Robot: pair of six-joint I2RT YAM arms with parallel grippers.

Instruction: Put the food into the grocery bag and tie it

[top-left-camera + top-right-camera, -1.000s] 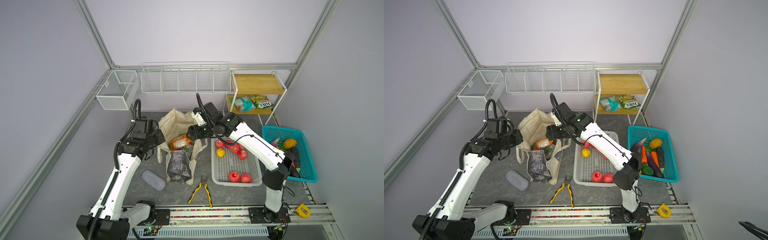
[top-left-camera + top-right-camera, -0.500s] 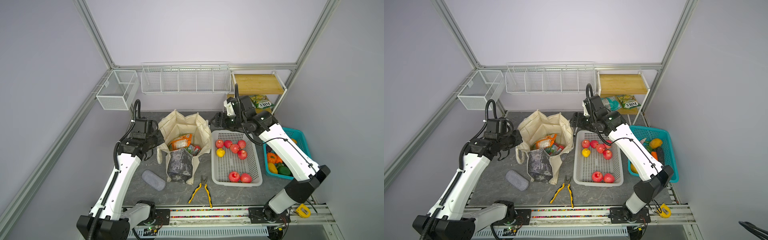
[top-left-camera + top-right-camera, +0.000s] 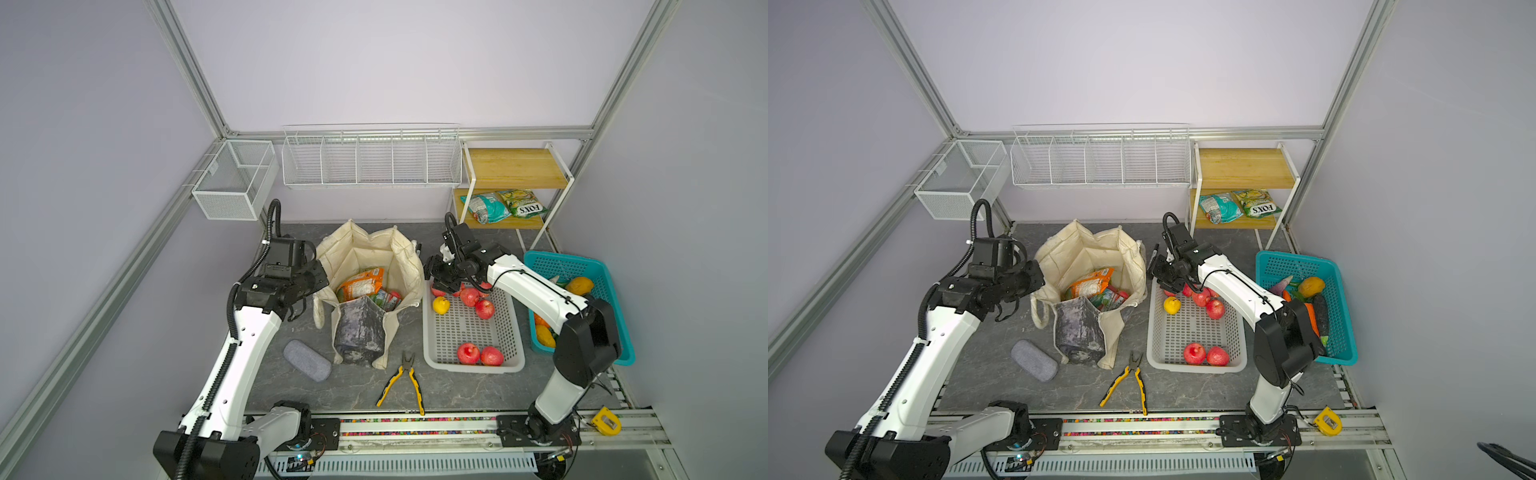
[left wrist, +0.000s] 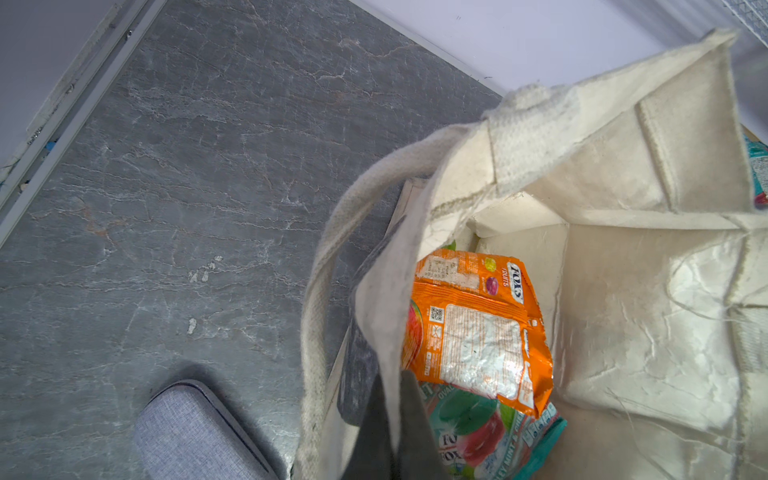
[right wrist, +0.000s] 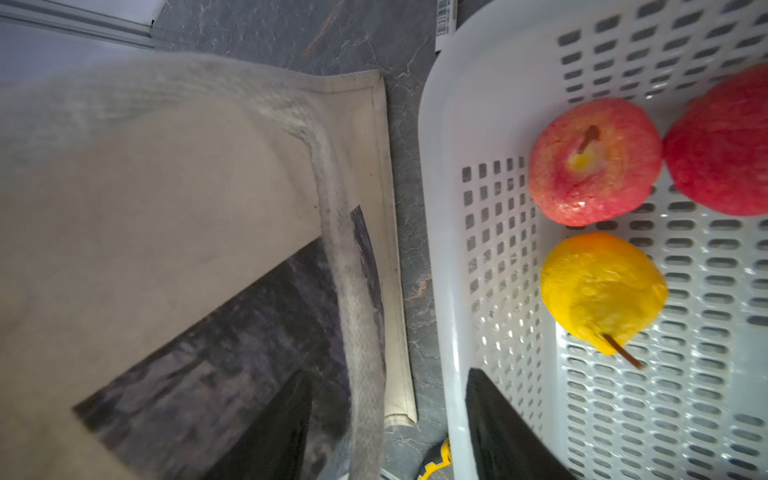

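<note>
Left wrist view shows you the left gripper (image 4: 388, 415) pinched shut on the rim of the grocery bag (image 4: 623, 291), lower centre, with an orange packet (image 4: 473, 328) inside. Your right gripper (image 5: 388, 374) stands wide and empty, lower centre, straddling the gap between the bag and the white basket (image 5: 449, 208), which holds red apples (image 5: 594, 162) and a pear (image 5: 602, 286).

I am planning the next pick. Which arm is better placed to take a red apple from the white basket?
Right. The right gripper is open above the white basket, close to a red apple. The left gripper is shut on the rim of the grocery bag, away from the basket.
</note>
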